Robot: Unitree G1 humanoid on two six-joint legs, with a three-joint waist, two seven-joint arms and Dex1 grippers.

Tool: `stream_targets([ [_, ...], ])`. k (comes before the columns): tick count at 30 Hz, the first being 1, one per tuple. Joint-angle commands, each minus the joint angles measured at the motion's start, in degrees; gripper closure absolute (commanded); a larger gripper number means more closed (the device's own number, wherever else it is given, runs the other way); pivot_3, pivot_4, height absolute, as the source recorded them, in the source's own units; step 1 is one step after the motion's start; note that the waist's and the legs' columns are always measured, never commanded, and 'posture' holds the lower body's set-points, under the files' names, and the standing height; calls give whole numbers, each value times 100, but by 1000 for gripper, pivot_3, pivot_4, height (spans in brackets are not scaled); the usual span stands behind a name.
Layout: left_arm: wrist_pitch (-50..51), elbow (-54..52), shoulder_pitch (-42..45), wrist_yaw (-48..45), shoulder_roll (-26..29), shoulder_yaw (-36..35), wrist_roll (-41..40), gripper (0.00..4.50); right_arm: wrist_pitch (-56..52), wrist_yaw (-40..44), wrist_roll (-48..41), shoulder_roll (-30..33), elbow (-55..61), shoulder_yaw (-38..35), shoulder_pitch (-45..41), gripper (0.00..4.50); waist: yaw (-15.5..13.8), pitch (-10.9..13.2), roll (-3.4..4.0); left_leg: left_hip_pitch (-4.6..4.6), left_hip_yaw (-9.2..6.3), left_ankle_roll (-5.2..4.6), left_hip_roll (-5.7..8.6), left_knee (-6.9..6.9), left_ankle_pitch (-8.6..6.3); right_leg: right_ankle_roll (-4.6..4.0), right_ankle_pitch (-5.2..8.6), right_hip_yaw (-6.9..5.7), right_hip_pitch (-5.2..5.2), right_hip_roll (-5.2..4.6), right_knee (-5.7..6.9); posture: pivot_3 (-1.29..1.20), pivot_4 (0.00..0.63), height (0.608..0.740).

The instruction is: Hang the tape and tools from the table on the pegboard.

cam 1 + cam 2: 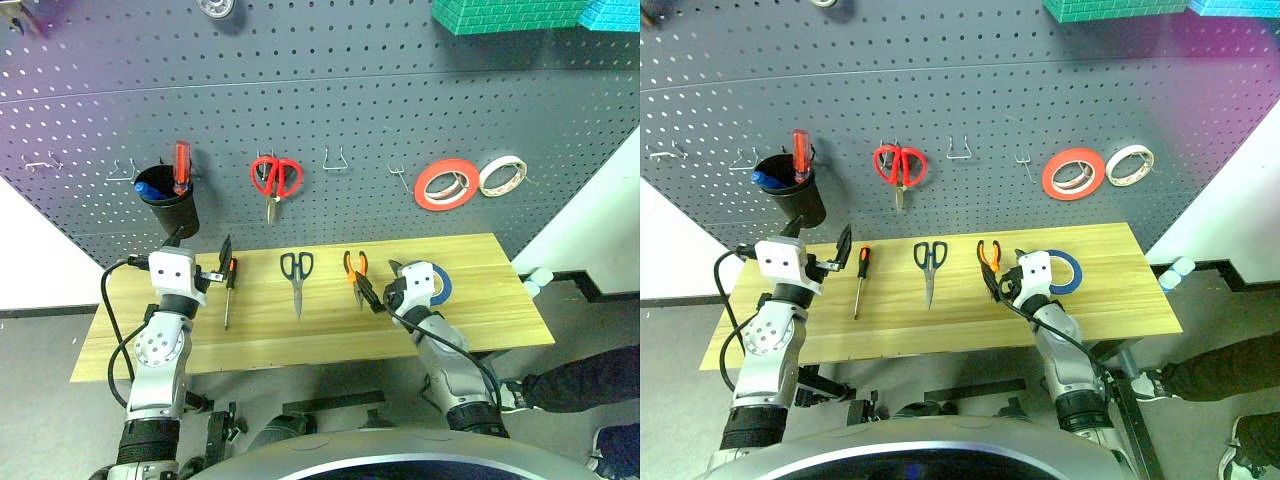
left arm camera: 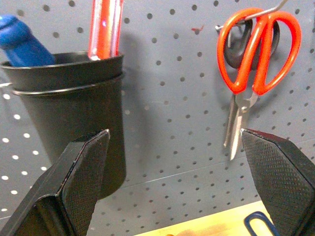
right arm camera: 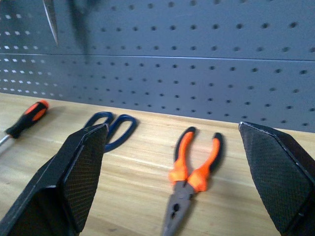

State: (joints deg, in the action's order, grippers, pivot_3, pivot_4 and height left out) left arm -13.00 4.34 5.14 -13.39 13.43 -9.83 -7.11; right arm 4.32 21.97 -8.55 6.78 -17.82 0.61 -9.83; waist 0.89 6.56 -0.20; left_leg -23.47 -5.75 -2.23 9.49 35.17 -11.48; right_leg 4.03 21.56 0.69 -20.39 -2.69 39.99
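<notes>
Landmark: dark-handled scissors (image 1: 296, 270), flat mid-counter (image 1: 480, 320), handles toward pegboard (image 1: 350, 90), reachable from either arm.

- Left: left pincer (image 1: 222, 258) raised, jaws apart, empty, above small screwdriver (image 1: 229, 285).
- Right: pliers (image 1: 355, 272), then right pincer (image 1: 378, 288), jaws apart, empty, hovering low by pliers; blue tape (image 1: 441, 284) partly hidden behind it.
- Some things already hung; bare hook (image 1: 334, 160) above scissors.
- Left wrist view adds black cup (image 2: 74, 123), red scissors (image 2: 256, 54) close up.
- Right wrist view frames pliers between its fingers, likely first grasp.

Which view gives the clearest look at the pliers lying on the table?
The right wrist view: the pliers lie close up between the right tool's open fingers, orange-and-black handles and jaws plain. In both eye views they are small, partly behind that tool. The left wrist view looks at the pegboard instead.
</notes>
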Motion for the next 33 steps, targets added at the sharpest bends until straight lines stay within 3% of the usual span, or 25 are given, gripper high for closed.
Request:
stream_targets([
  [1, 215, 41, 244, -527, 156, 24, -438, 46, 87, 24, -35, 70, 216, -81, -121, 0, 9, -1, 0, 0, 0, 1, -1, 1, 1, -1, -1, 0, -1, 0, 3, -91, 53, 740],
  [6, 1513, 39, 616, -1999, 531, 361, -1315, 46, -120, 128, -84, 478, 311, -276, -309, 0, 23, -1, 0, 1, -1, -16, -3, 2, 2, -14, -8, -1, -3, 2, 9, -102, 65, 740],
  [16, 2529, -149, 1319, -3359, 1226, 682, -1703, 46, -242, 216, -79, 1177, 58, -664, -808, 0, 175, -1, 1, 1, -2, -20, -10, -3, 15, -18, -9, 0, -6, 6, 9, -113, 83, 740],
  [25, 3212, -189, 1761, -3989, 1499, 749, -1904, 46, -557, 253, -31, 1331, -10, -644, -991, 0, 311, 4, 2, 1, -3, -29, -12, -3, 14, -18, -9, 1, -5, 6, 9, -121, 114, 740],
  [33, 3207, -343, 1663, -3897, 1381, 783, -1817, 46, -1037, 208, 35, 1346, 363, -598, -807, 0, 305, 169, 7, 2, -3, -43, -13, -1, 8, -20, -10, 2, -2, 6, 9, -111, 197, 740],
])
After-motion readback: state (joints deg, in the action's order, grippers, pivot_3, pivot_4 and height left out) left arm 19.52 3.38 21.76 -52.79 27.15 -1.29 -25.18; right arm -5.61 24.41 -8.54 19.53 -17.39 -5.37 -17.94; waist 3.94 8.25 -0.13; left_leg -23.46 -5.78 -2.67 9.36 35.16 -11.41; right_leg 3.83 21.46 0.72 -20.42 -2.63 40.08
